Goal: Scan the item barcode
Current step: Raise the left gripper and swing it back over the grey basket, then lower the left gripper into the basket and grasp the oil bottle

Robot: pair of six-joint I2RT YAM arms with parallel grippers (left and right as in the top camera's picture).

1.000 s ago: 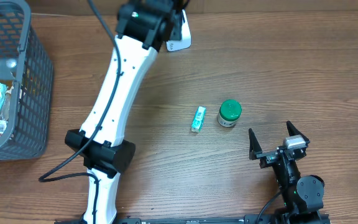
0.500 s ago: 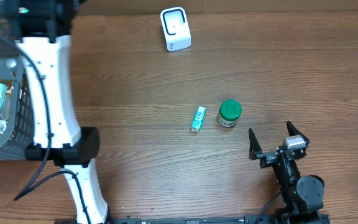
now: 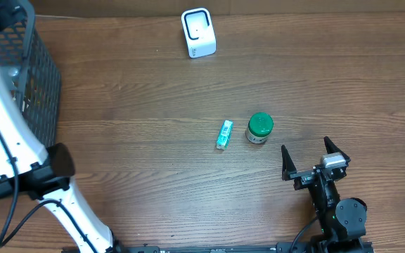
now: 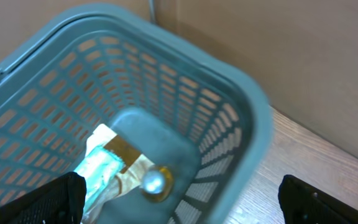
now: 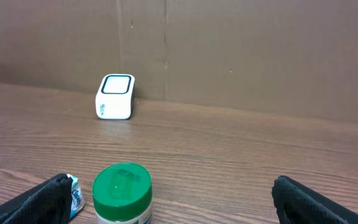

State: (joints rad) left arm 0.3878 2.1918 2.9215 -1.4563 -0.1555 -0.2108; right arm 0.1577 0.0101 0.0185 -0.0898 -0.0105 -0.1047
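**Overhead.** Brown wood-grain table point(image 3: 153, 176) is carrying all stock.
- White scanner point(image 3: 198, 32) is standing at 12 o'clock near the far edge.
- Small teal packet point(image 3: 223, 134) is lying flat near the centre. Its long axis is running roughly 12 to 6, with the far end leaning slightly toward 1. Its print is too small to read and no barcode can be made out.
- Green-lidded jar point(image 3: 259, 128) is standing upright just beside the packet at its 3 o'clock, apart from it, with the lid facing up.
- Grey mesh basket point(image 3: 44, 77) is sitting at 9 to 10 o'clock, partly covered by the white left arm point(image 3: 5, 133) and cut off by the frame. The arm's gripper is lying out of this view.
- Right gripper point(image 3: 306, 146) is resting at 5 o'clock, fingers spread wide and holding nothing.

**Left wrist.** Left gripper point(image 4: 180, 183) is hanging over the basket, fingers set wide at both lower corners, nothing between them. The picture is blurring. A pale wrapped pack point(image 4: 101, 171) and a round shiny object point(image 4: 154, 182) are lying on the basket floor, but neither can be identified.

**Right wrist.** The jar is standing close ahead, its base cut off at the lower edge. Only a sliver of the packet is showing at the jar's 9 o'clock, behind the left finger. The scanner is turning its dark-framed face this way.
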